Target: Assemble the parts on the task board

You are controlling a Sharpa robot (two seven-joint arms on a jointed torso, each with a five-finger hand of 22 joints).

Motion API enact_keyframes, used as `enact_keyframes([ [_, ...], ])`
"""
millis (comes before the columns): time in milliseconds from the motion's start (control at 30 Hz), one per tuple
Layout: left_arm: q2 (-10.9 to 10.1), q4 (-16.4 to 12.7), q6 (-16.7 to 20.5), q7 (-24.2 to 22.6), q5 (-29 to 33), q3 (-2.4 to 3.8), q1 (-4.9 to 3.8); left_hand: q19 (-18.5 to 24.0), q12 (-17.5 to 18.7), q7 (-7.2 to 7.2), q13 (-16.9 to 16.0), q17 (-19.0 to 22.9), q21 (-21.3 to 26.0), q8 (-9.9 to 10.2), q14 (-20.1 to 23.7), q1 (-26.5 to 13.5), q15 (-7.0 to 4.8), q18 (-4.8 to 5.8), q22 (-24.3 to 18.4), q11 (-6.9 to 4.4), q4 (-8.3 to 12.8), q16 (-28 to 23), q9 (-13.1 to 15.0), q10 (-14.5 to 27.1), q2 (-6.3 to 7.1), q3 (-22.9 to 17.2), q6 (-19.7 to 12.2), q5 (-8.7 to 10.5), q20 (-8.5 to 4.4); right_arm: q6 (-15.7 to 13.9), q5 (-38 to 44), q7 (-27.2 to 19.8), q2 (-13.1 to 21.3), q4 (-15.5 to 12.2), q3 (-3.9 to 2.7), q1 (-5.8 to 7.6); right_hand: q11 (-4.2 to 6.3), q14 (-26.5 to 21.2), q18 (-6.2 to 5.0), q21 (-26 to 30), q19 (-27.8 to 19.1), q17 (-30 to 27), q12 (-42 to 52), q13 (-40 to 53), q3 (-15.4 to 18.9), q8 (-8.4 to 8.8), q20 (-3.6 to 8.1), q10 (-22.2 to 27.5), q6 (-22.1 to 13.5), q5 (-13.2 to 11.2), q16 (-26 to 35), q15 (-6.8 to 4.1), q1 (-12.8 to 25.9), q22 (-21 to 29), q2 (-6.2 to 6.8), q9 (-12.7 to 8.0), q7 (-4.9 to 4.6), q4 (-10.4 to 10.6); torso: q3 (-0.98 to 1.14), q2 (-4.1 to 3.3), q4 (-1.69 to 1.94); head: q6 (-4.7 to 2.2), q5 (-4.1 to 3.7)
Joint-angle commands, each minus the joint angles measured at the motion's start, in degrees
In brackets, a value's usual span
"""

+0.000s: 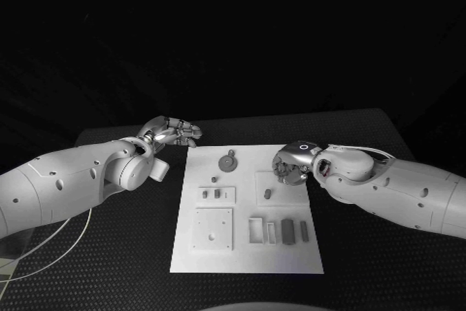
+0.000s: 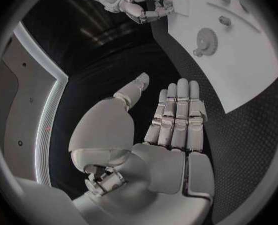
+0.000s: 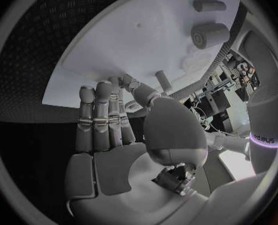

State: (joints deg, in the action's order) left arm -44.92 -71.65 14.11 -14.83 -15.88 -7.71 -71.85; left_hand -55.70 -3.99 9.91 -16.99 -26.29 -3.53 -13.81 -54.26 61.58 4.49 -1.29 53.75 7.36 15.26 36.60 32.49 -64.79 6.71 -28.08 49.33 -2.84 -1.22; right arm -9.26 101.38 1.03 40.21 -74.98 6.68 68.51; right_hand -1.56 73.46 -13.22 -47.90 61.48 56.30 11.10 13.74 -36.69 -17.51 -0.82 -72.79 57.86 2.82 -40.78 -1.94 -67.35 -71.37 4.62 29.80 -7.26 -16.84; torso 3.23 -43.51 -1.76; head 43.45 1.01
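The white task board (image 1: 248, 257) lies in the middle of the black table. On it are a grey gear (image 1: 227, 163) near the far edge, a small peg (image 1: 268, 193), and two dark blocks (image 1: 287, 230) beside a white frame near the front right. My left hand (image 1: 173, 132) hovers off the board's far left corner; in the left wrist view its fingers (image 2: 176, 115) are stretched out with nothing in them, and the gear (image 2: 206, 41) lies ahead. My right hand (image 1: 291, 164) hangs over the board's right side, palm (image 3: 114, 135) empty, above the peg (image 3: 163, 81).
A flat white square plate (image 1: 213, 228) and small slotted pieces (image 1: 217, 192) sit on the board's left half. Two short cylinders (image 3: 208, 35) show beyond my right hand's fingers. Black perforated matting (image 1: 126, 257) surrounds the board on every side. A white cable (image 1: 58, 250) runs by my left arm.
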Motion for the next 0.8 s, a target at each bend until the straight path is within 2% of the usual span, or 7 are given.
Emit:
enact_keyframes([
  [33, 0.0, -0.1, -0.4, -0.8, -0.3, 0.04, -0.11, 0.1, 0.1, 0.36, 0.1, -0.1, -0.3, -0.1, -0.3, -0.4, 0.17, -0.13, -0.1, 0.36, 0.1, -0.3, -0.1, 0.0, 0.01, 0.3, -0.1, -0.14, 0.26, 2.2, 1.7, 2.6, 0.0, 1.1, 0.57, -0.75, -3.25, 0.1, -1.78, 0.2, 0.1, -0.1, -4.1, -2.2, -0.5, 0.05, -0.08, 3.2, 0.1, 0.3, -0.5, 0.31, -0.8, -0.2, -0.23, 0.0, 0.20, 0.0, 0.03, 0.00, -0.02, 0.01, -0.03],
  [333, 0.2, 0.1, -0.5, -0.9, -0.4, 0.04, -0.11, 0.0, 0.1, 0.38, 0.1, -0.1, -0.3, -0.1, -0.3, -0.4, 0.16, -0.13, -0.2, 0.35, 0.1, -0.3, -0.1, 0.0, -0.01, 0.3, -0.1, -0.14, 0.26, -0.1, 2.5, 3.3, 0.0, 0.7, 0.56, -0.96, -2.32, 1.4, -1.78, -0.9, 1.4, 0.0, -3.4, -1.9, -1.0, -1.05, 0.61, 0.5, 2.0, 0.3, -2.0, -0.57, -2.6, -0.9, -1.27, 0.6, 1.00, 0.0, 0.04, 0.01, -0.02, 0.14, -0.09],
  [567, 0.2, 0.2, -0.5, -0.9, -0.4, 0.04, -0.11, 0.0, 0.1, 0.40, 0.1, -0.2, -0.3, -0.1, -0.4, -0.4, 0.16, -0.13, -0.2, 0.35, 0.1, -0.4, -0.1, 0.0, -0.02, 0.3, -0.1, -0.14, 0.26, 0.4, 2.5, 3.5, 0.1, 0.5, 0.56, -0.97, -1.94, 1.6, -1.78, -1.5, 1.7, 0.1, -3.2, -1.6, -0.9, -1.48, 0.83, -0.6, 2.5, 0.3, -2.8, -0.93, -2.9, -1.4, -1.27, 1.1, 1.29, 0.0, 0.00, -0.01, -0.01, 0.38, 0.07],
  [800, 0.3, 0.3, -0.5, -0.9, -0.4, 0.04, -0.11, 0.0, 0.1, 0.41, 0.1, -0.2, -0.3, -0.1, -0.4, -0.4, 0.16, -0.13, -0.2, 0.35, 0.1, -0.4, -0.1, 0.0, -0.04, 0.3, -0.1, -0.14, 0.26, -0.9, 2.6, 3.3, 0.3, 0.4, 0.55, -0.97, -1.78, 1.5, -1.78, -1.5, 1.8, 0.1, -3.1, -1.5, -0.9, -1.66, 0.88, -1.1, 2.7, 0.3, -2.9, -1.09, -3.0, -1.5, -1.26, 1.4, 1.38, 0.0, -0.02, -0.01, 0.00, 0.45, 0.07],
])
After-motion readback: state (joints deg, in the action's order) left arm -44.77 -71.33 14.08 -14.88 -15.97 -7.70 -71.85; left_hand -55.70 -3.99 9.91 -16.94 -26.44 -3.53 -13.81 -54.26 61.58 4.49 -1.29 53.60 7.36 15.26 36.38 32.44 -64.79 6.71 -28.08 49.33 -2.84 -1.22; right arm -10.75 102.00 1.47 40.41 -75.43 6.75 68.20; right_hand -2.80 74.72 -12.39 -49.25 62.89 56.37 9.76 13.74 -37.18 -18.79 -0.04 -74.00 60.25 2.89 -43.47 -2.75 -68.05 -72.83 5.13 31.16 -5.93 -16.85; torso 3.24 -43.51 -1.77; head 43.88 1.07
